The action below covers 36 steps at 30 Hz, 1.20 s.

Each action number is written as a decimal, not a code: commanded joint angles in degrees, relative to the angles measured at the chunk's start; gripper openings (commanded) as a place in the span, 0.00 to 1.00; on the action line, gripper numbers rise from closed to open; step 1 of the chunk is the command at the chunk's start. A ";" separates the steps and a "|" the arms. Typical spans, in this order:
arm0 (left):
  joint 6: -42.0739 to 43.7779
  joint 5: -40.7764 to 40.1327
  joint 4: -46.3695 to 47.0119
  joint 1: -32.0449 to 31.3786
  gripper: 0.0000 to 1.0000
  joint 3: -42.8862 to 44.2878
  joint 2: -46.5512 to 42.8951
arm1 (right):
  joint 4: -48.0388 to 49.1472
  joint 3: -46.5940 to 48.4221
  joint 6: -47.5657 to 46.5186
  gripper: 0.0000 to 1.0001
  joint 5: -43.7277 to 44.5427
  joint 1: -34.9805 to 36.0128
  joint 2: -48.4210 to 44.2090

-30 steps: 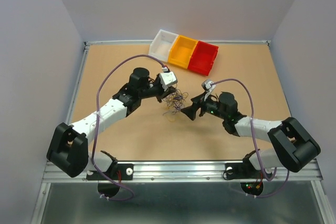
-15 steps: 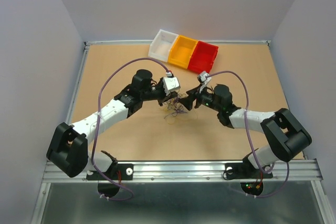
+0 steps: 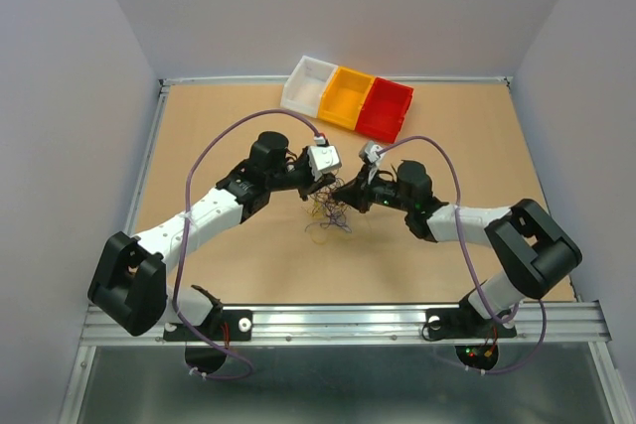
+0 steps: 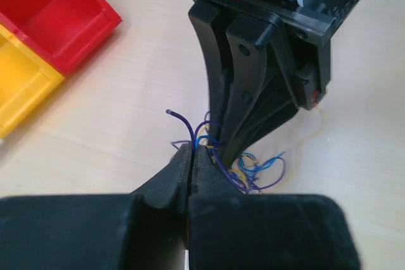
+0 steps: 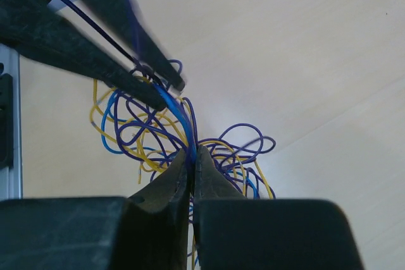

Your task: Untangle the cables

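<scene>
While left pincer (image 4: 192, 151) and right pincer (image 5: 192, 156) each clamp strands of the thin blue, purple and yellow curly cables (image 5: 161, 140), separating seems next: pull apart gently.

Cables (image 3: 328, 217) between left tool (image 4: 192, 153) and right tool (image 5: 192, 156)

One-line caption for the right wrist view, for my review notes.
Both shut: the right gripper pinches a blue strand of the cables, the left gripper grips the same tangle.
</scene>
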 commanded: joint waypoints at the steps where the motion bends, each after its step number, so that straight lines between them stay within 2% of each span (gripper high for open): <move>1: -1.08 -3.53 4.61 0.02 0.38 0.29 -2.79 | 4.39 1.86 1.19 0.00 1.98 0.58 -2.77; 3: -2.04 -5.64 6.90 0.02 0.68 -2.25 -5.51 | 4.21 1.51 2.85 0.00 5.93 0.50 -4.17; 4: -2.39 -6.35 9.35 0.11 0.75 -3.22 -6.56 | 3.86 1.25 3.30 0.01 8.38 0.50 -4.70; 5: -3.01 -7.57 10.33 0.11 0.81 -4.71 -8.66 | 3.60 1.24 4.26 0.00 9.71 0.50 -5.67; 9: -4.68 -11.09 13.58 0.46 0.84 -6.92 -12.46 | 1.49 1.94 7.34 0.01 16.83 0.50 -8.22; 14: -6.96 -14.17 16.40 1.25 0.84 -8.07 -13.96 | 0.08 3.26 9.98 0.01 22.02 0.50 -10.68; 20: -8.28 -11.19 16.67 2.30 0.85 -7.54 -11.59 | 0.08 5.11 12.35 0.01 24.84 0.50 -12.53; 29: -9.16 -4.25 15.00 2.92 0.82 -3.41 -3.95 | -0.01 7.04 13.76 0.01 20.89 0.67 -12.36; 31: -9.60 -3.19 15.00 2.92 0.80 -2.10 -2.97 | 0.17 7.22 13.50 0.01 20.19 0.94 -11.83; 32: -9.87 -2.76 15.08 3.01 0.72 -1.05 -1.93 | 0.08 7.22 13.50 0.01 19.66 1.11 -11.65; 35: -11.01 -1.88 15.26 3.01 0.60 0.45 -0.17 | 0.25 7.05 13.32 0.01 19.30 1.38 -11.30; 36: -11.10 -1.18 15.35 3.10 0.52 0.89 0.10 | 0.34 6.87 13.24 0.01 19.30 1.46 -11.30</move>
